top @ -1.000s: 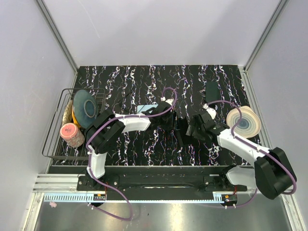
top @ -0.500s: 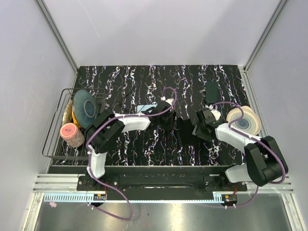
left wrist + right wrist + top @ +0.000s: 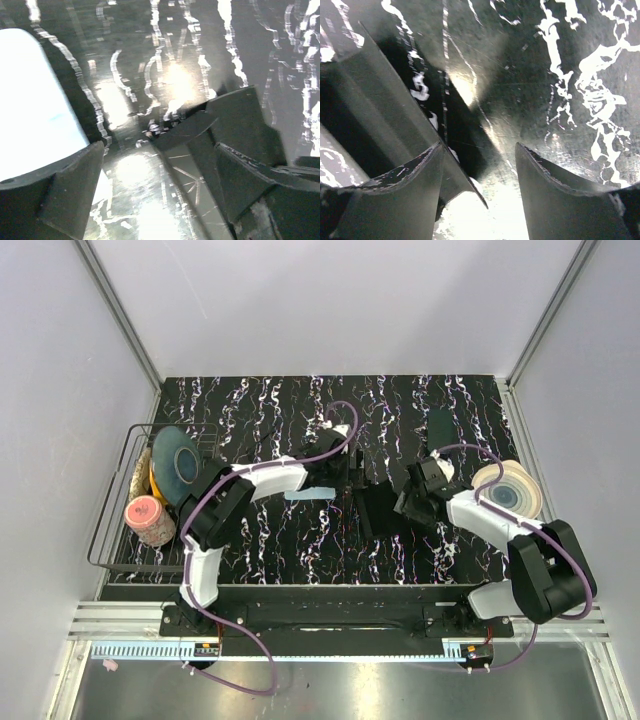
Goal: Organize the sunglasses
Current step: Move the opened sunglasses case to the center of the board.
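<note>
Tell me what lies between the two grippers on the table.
A flat black object, likely a sunglasses case, lies between the left gripper and the right gripper. The top view shows this most clearly.

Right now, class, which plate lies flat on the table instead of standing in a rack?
The cream plate with pale rings, on the right. The dark teal plate leans upright in the wire rack on the left.
</note>
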`<state>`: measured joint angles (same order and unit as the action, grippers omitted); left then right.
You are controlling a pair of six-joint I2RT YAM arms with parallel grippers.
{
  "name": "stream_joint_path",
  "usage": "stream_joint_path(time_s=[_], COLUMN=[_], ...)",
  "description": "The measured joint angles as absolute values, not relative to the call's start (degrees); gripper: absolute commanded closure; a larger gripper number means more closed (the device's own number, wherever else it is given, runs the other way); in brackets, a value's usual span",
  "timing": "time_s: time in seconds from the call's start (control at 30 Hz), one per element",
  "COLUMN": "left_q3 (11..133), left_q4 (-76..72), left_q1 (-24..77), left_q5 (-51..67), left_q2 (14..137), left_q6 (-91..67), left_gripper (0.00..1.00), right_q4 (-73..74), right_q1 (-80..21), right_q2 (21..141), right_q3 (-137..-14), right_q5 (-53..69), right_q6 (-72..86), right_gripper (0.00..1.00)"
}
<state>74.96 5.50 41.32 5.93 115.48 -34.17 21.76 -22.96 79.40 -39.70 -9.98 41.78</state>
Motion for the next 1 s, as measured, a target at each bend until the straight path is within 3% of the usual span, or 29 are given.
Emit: stream_joint_path(time_s=[0.23,0.27,0.33,0.43,0.5,0.57,0.6,0.67,0.7,0.73,0.77,1.0], left_q3=[75.1,75.0,74.4,73.5,73.5,73.0,71.3,66.0,61.6,59.0,56.4,52.7], left_q4=[11.7,12.2,12.5,13.2,14.2,14.4,12.9,10.4,8.6,8.2,7.6,4.1], left_q1=[40.6,40.5,40.2,39.4,38.8,38.3,38.1,37.9,38.1,38.4,39.0,54.0], left_q5=[-4.8,-6.0,-7.9,-10.3,-11.2,-11.0,-10.5,-7.7,-5.5,-3.6,-1.5,6.2], left_q2=[110.3,108.8,105.1,99.2,96.3,94.7,93.6,91.1,89.6,88.8,88.6,92.0], left_q6=[-30.8,-30.4,-29.8,-29.6,-29.6,-29.8,-29.9,-30.7,-31.0,-31.8,-32.4,-34.6], left_gripper=[0.01,0.06,0.08,0.14,0.27,0.41,0.56,0.72,0.90,0.95,1.00,0.99], right_q4=[22.2,22.2,22.3,22.3,22.1,22.1,22.1,22.1,21.8,21.7,21.6,20.7], right_q1=[-22.9,-22.9,-22.9,-22.9,-22.9,-22.9,-22.9,-22.9,-22.9,-22.8,-22.7,-20.9], right_q2=[77.2,76.4,75.5,75.3,75.3,75.3,75.5,76.4,77.1,77.8,78.6,84.3], right_q3=[-44.5,-45.3,-46.3,-48.2,-49.3,-50.2,-51.0,-53.1,-54.3,-55.3,-56.5,-62.3], right_q5=[-9.3,-9.2,-8.9,-8.5,-7.8,-7.2,-6.7,-5.9,-5.8,-5.4,-4.9,-2.4], right_q6=[38.4,37.6,36.4,34.0,31.8,30.0,28.8,26.7,25.6,25.0,24.5,23.8], right_gripper=[0.21,0.18,0.01,0.00,0.00,0.12,0.22,0.44,0.50,0.57,0.60,0.64])
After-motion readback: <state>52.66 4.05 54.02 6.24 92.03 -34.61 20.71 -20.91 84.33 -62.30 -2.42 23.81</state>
